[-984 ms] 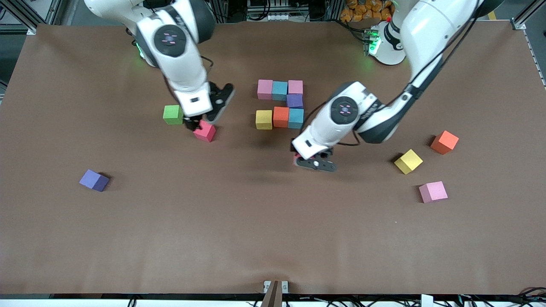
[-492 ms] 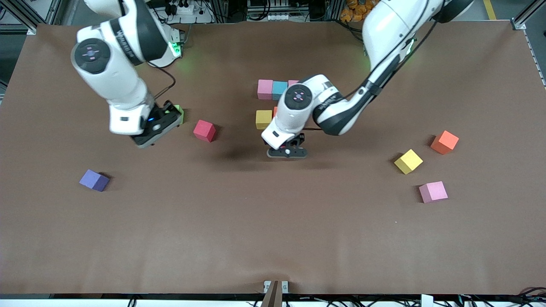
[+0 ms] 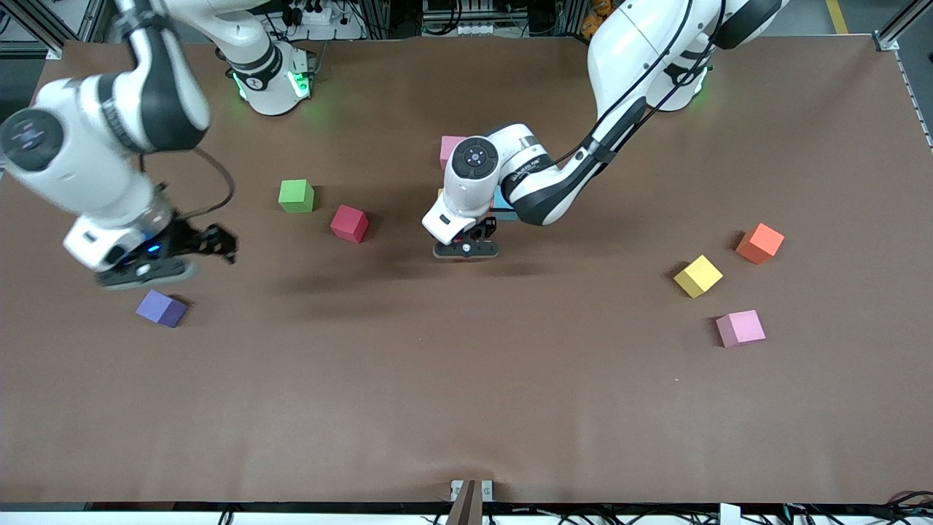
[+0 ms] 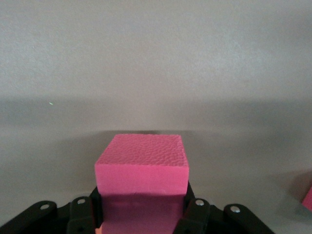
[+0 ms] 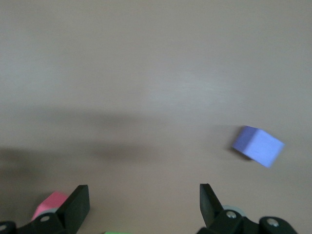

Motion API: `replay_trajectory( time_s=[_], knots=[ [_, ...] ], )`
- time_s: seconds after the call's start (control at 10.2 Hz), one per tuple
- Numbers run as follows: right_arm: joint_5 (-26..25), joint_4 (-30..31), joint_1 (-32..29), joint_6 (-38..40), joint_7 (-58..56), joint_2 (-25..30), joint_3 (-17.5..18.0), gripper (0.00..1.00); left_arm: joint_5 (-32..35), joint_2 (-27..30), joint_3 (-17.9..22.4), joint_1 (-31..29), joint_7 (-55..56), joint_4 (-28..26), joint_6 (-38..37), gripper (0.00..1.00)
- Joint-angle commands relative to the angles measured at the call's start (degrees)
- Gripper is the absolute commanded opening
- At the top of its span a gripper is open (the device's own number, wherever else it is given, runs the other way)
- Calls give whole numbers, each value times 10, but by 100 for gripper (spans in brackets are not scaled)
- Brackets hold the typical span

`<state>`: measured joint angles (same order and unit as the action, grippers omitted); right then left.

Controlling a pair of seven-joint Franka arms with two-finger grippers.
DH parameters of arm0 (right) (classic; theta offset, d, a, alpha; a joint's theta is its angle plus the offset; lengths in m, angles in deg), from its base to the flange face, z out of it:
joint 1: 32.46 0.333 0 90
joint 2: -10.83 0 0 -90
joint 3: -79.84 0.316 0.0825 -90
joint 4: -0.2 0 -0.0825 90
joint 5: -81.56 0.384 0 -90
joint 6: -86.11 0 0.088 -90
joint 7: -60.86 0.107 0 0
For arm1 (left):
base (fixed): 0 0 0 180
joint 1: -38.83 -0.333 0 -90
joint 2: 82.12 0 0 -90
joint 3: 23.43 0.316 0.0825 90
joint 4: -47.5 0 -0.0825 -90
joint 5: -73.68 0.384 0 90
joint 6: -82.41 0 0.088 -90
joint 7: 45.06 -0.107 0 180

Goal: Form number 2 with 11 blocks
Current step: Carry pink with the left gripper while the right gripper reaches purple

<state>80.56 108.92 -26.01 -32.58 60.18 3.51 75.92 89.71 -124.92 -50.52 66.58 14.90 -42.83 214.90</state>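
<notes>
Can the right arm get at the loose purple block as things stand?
Probably yes. The right tool is open and empty, up in the air close by the purple block, which sits alone on bare table. The left tool is shut on a pink block, well clear.

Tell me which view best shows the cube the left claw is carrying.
The left wrist view: the pink cube sits at the bottom of the frame, clamped in the left claw. In the front view the arm's wrist hides it; only the claw's base shows. The right wrist view looks at the purple cube instead.

Brown table — loose cubes: purple, green, red, yellow.
</notes>
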Motion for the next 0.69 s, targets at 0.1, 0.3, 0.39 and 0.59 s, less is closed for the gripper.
replay_trajectory(
  time_s=[0.1,0.3,0.39,0.59],
  knots=[
    [1,-82,-99,7,108,-92,10,100,-2,-10,12,25,11,15,-15,51],
    [2,-86,-129,7,185,-126,10,100,-1,-18,12,32,11,15,-16,52],
    [1,-95,-137,7,229,-152,10,100,-1,-24,15,36,10,15,-16,52],
    [-1,-98,-160,2,243,-186,10,100,-1,-26,15,42,10,15,-16,52]
  ],
)
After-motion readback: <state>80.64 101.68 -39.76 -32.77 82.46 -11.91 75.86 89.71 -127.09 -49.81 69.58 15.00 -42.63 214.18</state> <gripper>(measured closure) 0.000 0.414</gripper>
